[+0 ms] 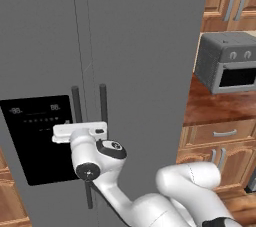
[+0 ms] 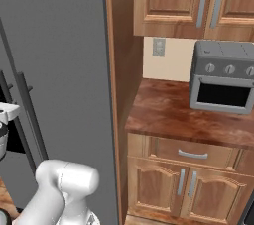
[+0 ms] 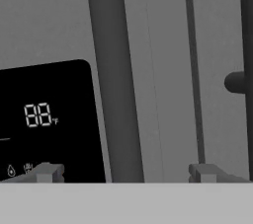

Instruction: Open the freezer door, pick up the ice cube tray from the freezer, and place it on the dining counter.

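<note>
A grey boxy toaster oven point(image 2: 224, 77) is sitting on a glossy reddish-brown wood counter point(image 2: 168, 115), with light wooden cabinets point(image 2: 183, 1) hanging above, a silver-handled drawer point(image 2: 192, 154) below, and a grey wall outlet point(image 2: 158, 47) showing beside it.

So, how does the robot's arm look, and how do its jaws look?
The arm is glossy white, built of thick rounded segments. Its joints are dark: a black round cap with a small centre mark sits at one joint, and a black band at another. The gripper has a flat white, box-like body. In the hand view its jaws end in two small grey, blocky tips. No cables are visible.
</note>
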Controlling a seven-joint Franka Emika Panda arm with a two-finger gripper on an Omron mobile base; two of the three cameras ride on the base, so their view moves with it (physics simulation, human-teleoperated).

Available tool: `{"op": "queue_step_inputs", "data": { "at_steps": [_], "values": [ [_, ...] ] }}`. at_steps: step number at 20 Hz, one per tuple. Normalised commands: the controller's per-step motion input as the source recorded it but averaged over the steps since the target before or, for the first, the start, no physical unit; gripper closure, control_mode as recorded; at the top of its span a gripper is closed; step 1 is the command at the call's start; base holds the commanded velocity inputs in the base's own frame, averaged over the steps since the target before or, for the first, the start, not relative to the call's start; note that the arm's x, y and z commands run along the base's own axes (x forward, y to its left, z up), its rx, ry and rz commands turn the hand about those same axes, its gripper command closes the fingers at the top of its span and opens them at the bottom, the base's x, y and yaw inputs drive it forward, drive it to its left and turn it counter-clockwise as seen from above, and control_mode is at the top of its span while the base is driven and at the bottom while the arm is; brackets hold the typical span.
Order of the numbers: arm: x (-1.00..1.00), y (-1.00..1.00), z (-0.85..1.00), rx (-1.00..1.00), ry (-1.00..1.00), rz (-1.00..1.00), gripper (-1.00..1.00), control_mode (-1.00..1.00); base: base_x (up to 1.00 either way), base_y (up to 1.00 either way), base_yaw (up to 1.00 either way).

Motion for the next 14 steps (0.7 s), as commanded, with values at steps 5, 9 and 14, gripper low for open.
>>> {"op": "queue_step_inputs", "data": {
  "at_steps": [5, 9, 14],
  "values": [
    [0.25, 0.0, 0.0, 0.0, 0.0, 0.0, -1.0, -1.0, 0.0, 0.0, 0.0],
    [0.18, 0.0, 0.0, 0.0, 0.0, 0.0, -1.0, -1.0, 0.0, 0.0, 0.0],
    [0.13, 0.01, -0.02, 0.0, 0.0, 0.0, -1.0, -1.0, 0.0, 0.0, 0.0]
  ]
}}
